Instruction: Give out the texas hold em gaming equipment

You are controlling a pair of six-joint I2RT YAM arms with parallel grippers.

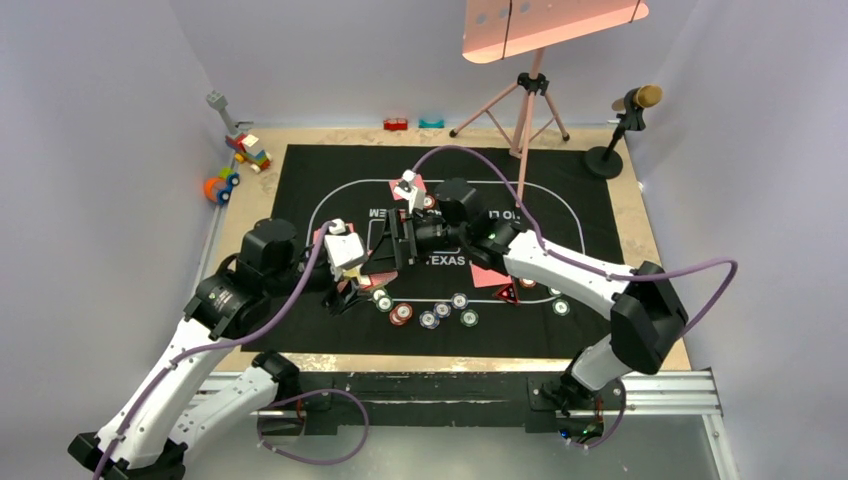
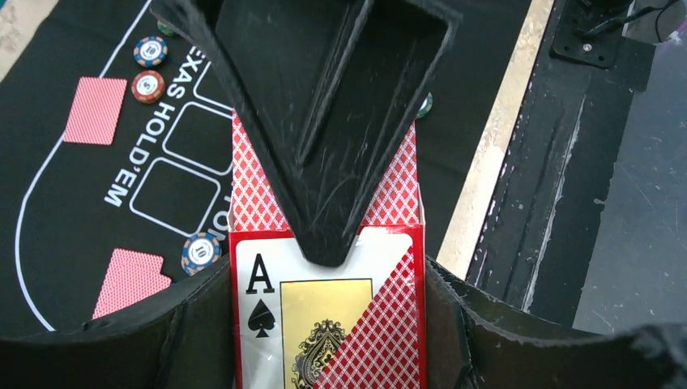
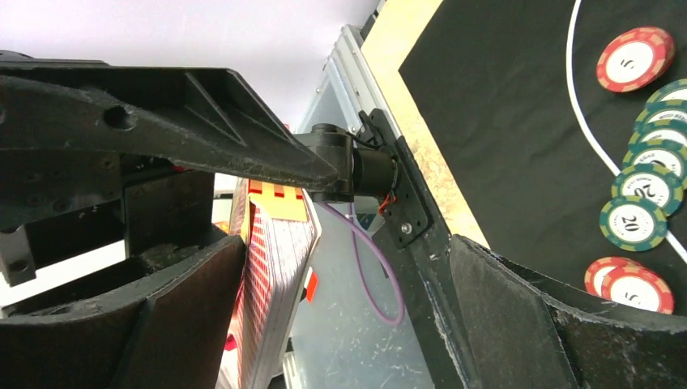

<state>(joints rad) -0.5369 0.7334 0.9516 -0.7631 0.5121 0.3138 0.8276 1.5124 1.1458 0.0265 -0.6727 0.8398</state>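
Over the mat [image 1: 330, 170], both arms [image 1: 190, 350] [image 1: 560, 268] fold inward, left jaws gripping the deck [image 2: 324, 324].

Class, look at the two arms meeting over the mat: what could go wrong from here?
The open right claw straddles the card pack edge-on, so closing may pinch several cards. The left claw grips the pack only by its sides; a tug could skew it. Dropped cards could scatter the chips nearby.

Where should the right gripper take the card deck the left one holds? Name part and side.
Take the card deck across its two broad faces, at the end clear of the left gripper. It stands on edge with its thin side toward the open right gripper, so come in from that side, fingers either side.
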